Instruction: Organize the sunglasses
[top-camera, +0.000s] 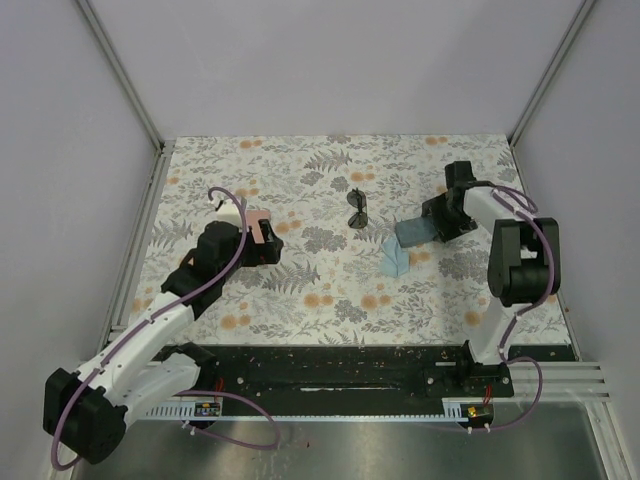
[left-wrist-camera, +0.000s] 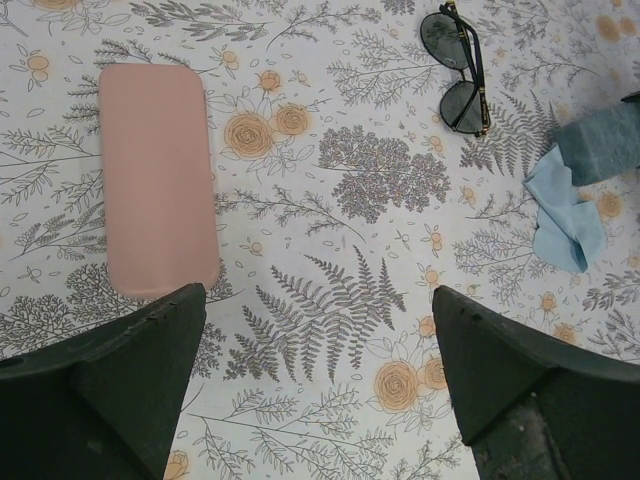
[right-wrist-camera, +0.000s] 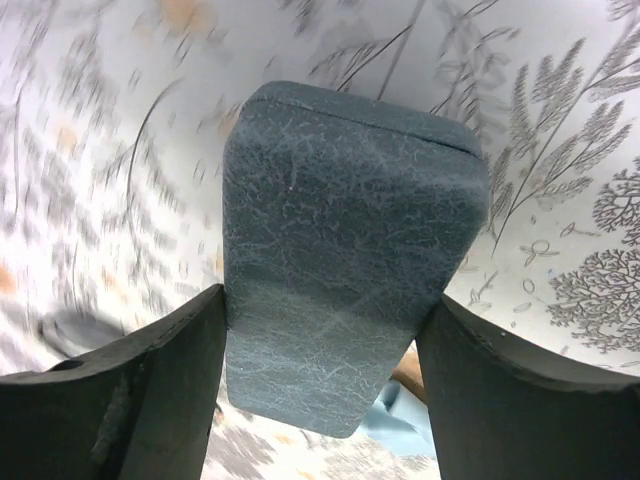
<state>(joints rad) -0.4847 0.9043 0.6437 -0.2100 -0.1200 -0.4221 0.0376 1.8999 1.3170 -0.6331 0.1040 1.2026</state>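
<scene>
The dark-framed sunglasses (top-camera: 357, 208) lie folded on the flowered cloth in the middle back; they also show at the top right of the left wrist view (left-wrist-camera: 455, 68). My left gripper (left-wrist-camera: 320, 380) is open and empty, hovering just right of the pink case (left-wrist-camera: 158, 178). In the top view the left gripper (top-camera: 262, 240) sits over the pink case (top-camera: 259, 220). My right gripper (right-wrist-camera: 320, 380) is shut on the grey-blue case (right-wrist-camera: 345, 250) and holds it above the cloth, right of the sunglasses. The case also shows in the top view (top-camera: 414, 233).
A light blue cloth (top-camera: 395, 260) lies crumpled under and left of the grey-blue case; it also shows in the left wrist view (left-wrist-camera: 562, 215). A black rail (top-camera: 330, 365) runs along the near edge. Grey walls close in the back and sides.
</scene>
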